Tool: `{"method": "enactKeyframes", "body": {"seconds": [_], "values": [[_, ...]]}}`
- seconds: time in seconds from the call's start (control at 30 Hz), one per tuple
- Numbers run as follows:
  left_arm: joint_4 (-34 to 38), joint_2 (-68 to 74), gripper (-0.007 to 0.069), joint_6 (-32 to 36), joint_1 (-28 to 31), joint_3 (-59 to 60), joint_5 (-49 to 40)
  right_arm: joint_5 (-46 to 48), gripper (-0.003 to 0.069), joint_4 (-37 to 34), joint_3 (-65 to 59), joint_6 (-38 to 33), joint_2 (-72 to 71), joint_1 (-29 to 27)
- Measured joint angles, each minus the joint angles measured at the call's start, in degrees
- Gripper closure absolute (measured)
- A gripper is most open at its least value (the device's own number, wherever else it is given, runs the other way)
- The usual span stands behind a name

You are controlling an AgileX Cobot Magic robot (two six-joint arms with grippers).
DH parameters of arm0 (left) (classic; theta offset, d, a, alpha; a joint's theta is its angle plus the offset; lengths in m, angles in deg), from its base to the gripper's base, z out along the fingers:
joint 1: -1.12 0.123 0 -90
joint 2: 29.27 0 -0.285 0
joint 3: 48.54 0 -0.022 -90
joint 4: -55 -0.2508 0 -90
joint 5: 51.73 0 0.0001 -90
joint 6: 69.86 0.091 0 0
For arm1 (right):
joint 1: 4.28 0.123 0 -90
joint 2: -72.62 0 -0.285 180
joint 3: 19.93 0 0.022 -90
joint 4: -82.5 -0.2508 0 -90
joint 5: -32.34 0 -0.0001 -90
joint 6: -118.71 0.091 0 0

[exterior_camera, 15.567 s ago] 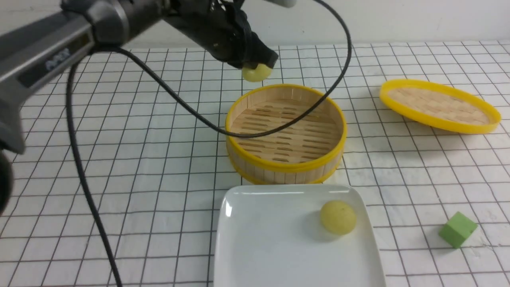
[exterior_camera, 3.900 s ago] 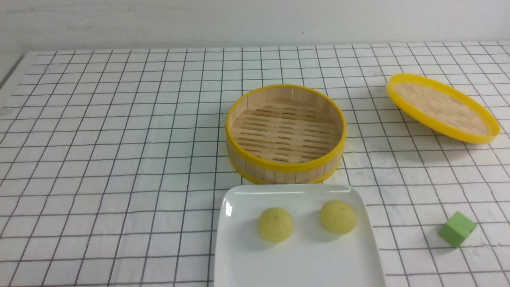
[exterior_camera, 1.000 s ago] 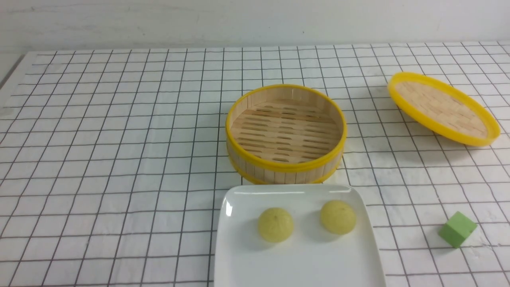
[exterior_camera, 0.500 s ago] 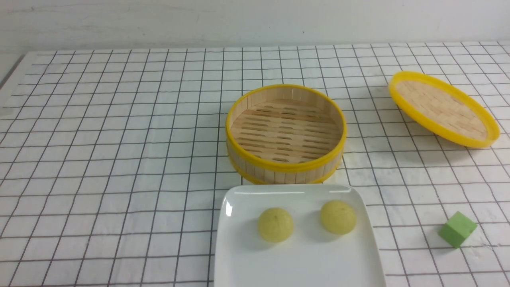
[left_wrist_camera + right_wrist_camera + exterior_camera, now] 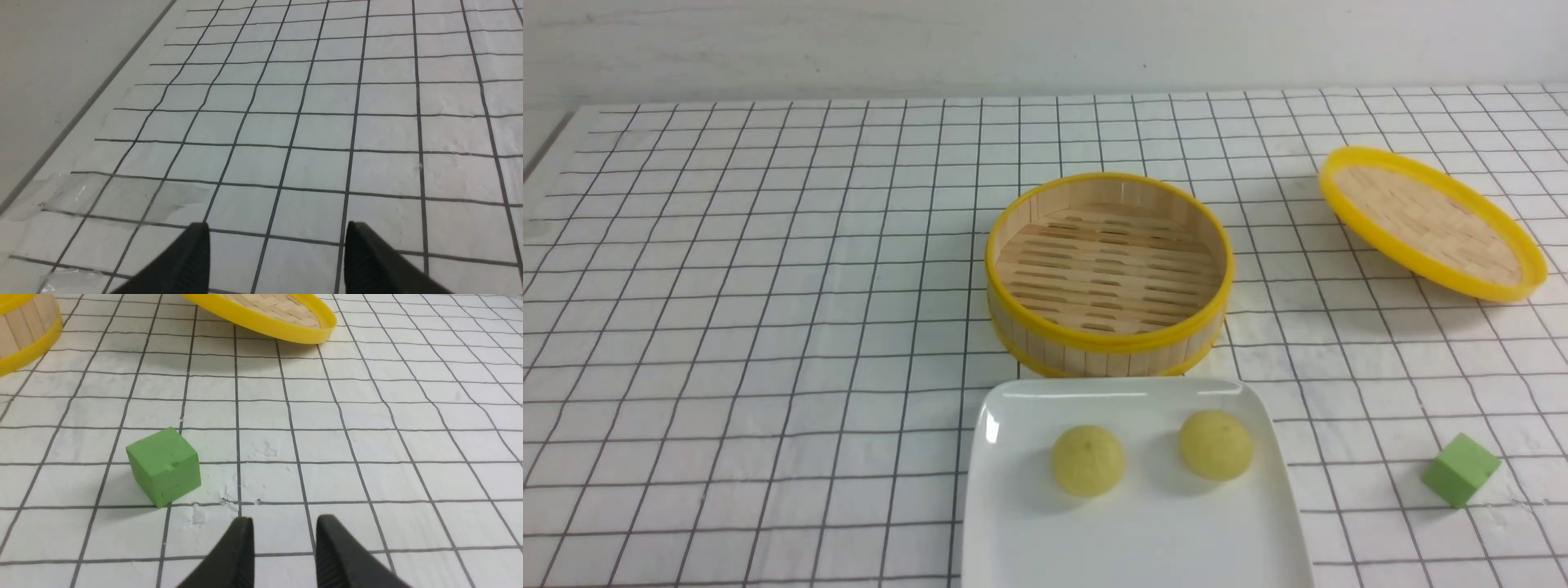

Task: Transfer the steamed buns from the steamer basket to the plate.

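1. Left claw [image 5: 276, 245]: spread wide, fingers [image 5: 192, 253] well apart, nothing between them, hanging over bare grid cloth [image 5: 327, 122] near its taped edge; touching nothing visible.
2. Right claw [image 5: 284, 535]: parted by a narrow gap, nothing held; fingers [image 5: 239, 543] over the cloth, just beside a scuffed white patch. Contact with the cloth cannot be told.
3. Neither arm visible in the front view.
4. Two buns, left one [image 5: 1087, 460] and right one [image 5: 1215, 444], sitting apart on the plate [image 5: 1127, 547], both in its far half, dimples up, not touching each other.
5. Plate at the near edge of the front view, its far rim just beside the basket [image 5: 1107, 347]; whether touching cannot be told.
6. Basket upright near the middle of the cloth, only its slatted floor showing inside; wall also seen at the edge of the right wrist view [image 5: 20, 330].
7. Lid [image 5: 1431, 220] well to the right of the basket, tilted with its woven inside facing the front camera and a shadow beneath; also in the right wrist view [image 5: 265, 314], beyond the cube.
8. Green cube [image 5: 1460, 469] on the cloth right of the plate, well apart from it; in the right wrist view [image 5: 163, 466] near the right claw, not touching it.
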Motion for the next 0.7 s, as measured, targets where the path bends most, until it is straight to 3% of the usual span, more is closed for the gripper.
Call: {"method": "enactKeyframes", "body": {"seconds": [0.37,0.7], "values": [[0.26,0.0,0.0179,0.0,0.0,0.0,-0.02,0.0,0.0419,0.0,0.0,0.0,0.0,0.0],[9.82,0.0,0.0179,-0.43,0.0,0.7,5.38,0.0,0.0419,0.0,0.0,0.0,0.0,0.0]]}}
